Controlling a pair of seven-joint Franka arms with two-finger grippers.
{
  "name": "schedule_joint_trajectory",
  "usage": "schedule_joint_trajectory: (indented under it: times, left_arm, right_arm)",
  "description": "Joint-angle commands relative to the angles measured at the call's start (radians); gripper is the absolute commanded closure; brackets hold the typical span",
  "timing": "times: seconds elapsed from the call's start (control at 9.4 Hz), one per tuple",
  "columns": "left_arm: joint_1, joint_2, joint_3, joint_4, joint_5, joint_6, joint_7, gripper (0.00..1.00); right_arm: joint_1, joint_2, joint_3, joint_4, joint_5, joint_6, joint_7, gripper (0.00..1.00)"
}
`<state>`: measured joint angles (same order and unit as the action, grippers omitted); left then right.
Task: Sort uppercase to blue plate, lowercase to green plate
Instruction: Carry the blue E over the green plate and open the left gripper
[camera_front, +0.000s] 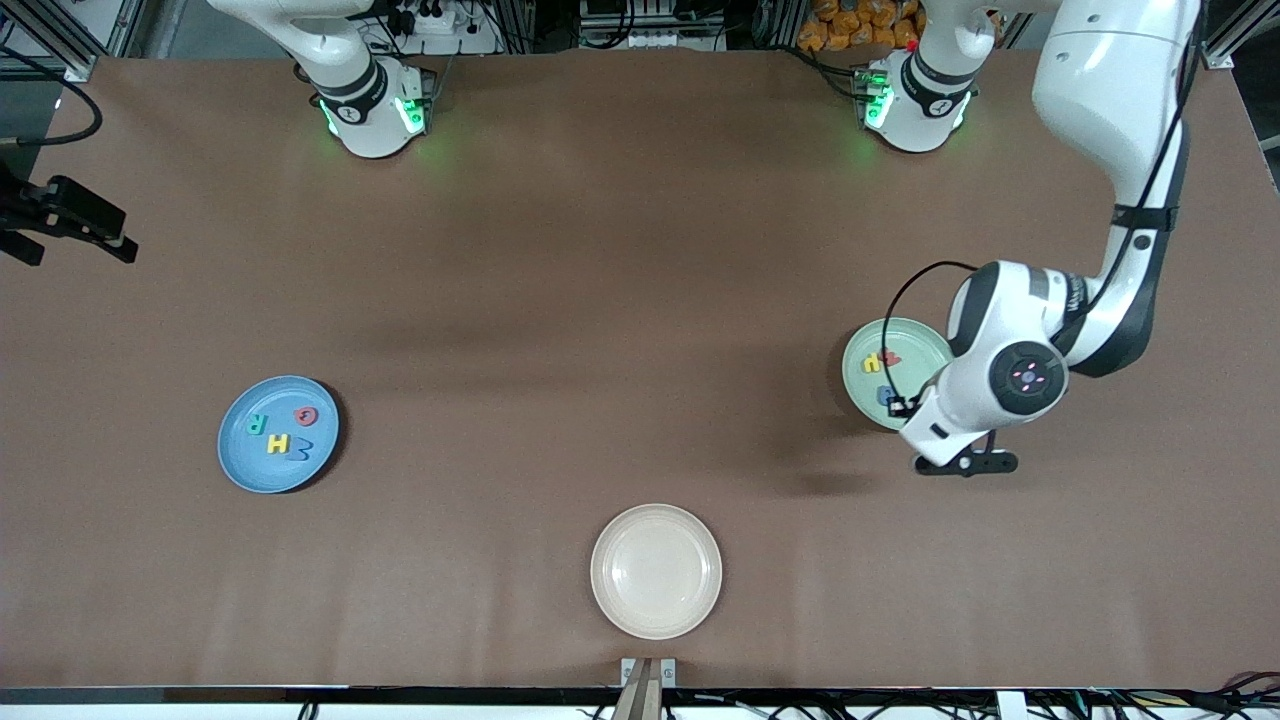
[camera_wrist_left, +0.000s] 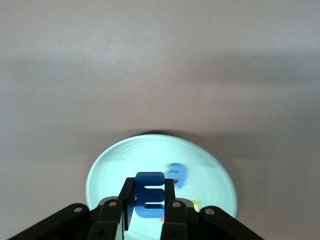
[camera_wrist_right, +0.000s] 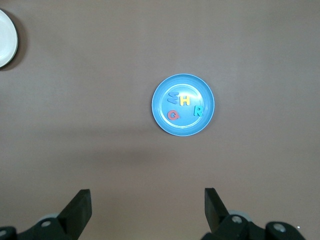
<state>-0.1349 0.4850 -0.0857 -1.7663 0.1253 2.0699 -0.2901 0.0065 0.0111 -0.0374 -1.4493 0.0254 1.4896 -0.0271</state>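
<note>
Nearest the front camera sits the cream plate (camera_front: 655, 570), near the middle of the table's near edge, with nothing on it.

Farther from the camera, toward the right arm's end of the table, lies the blue plate (camera_front: 278, 434). All four capitals rest in it: the yellow H (camera_front: 277, 443), the blue M (camera_front: 303, 449) just beside it, the teal R (camera_front: 256, 424) and the red Q (camera_front: 306, 414) (the Q lies farthest from the camera of the four). The right wrist view shows the same plate from high above, letters grouped near its centre.

At about the same depth, toward the left arm's end, is the green plate (camera_front: 897, 372). In it a yellow lowercase letter (camera_front: 873, 360) and a red lowercase letter (camera_front: 889, 356) lie touching or nearly so, with a blue lowercase letter (camera_front: 885, 396) nearer the camera. The left gripper (camera_wrist_left: 149, 207) hangs over this plate's near rim, its fingers (camera_wrist_left: 126, 200) clamped on the blue m (camera_wrist_left: 149, 195), which is up in the air above the plate.

The right gripper (camera_wrist_right: 147, 210) is high above bare table, fingers spread wide apart and holding nothing; that arm waits, its hand at the left edge of the front view.
</note>
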Motion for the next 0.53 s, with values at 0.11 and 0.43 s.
schedule_joint_trajectory:
  times: [0.11, 0.43]
  left_arm:
    - [0.032, -0.074, -0.014, -0.175, -0.013, 0.163, 0.014, 1.0]
    - [0.063, -0.074, -0.014, -0.31, -0.03, 0.353, 0.016, 1.0]
  right_arm:
    - [0.053, -0.016, -0.05, 0.006, -0.009, -0.003, 0.019, 0.0]
    - [0.053, -0.014, -0.047, 0.006, -0.004, -0.003, 0.021, 0.0]
